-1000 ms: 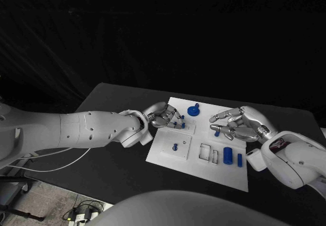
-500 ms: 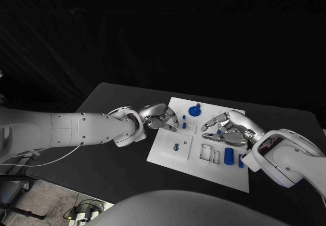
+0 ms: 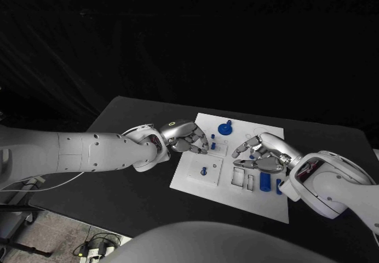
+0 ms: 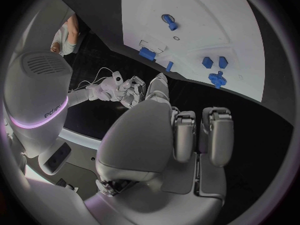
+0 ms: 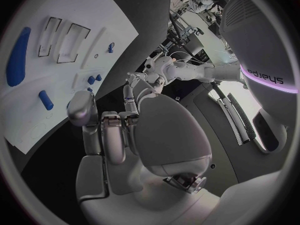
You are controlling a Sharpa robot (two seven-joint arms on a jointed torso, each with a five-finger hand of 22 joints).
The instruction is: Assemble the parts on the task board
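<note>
My right hand [image 3: 264, 153] is hovering with fingers curled and empty over the task board [image 3: 223, 189] mid-table, my left hand [image 3: 186, 137] is curling empty at its far-left edge, and blue parts [image 3: 265, 180] are lying scattered across it.

Black table [image 3: 134, 181] – bearing (centrally) white task board [image 3: 229, 192].

My room is dark; light falls from above on my task board [image 3: 237, 175], which shines bright white. My wrist views bend straight edges, and glints sit on my left hand [image 3: 185, 137]
</note>
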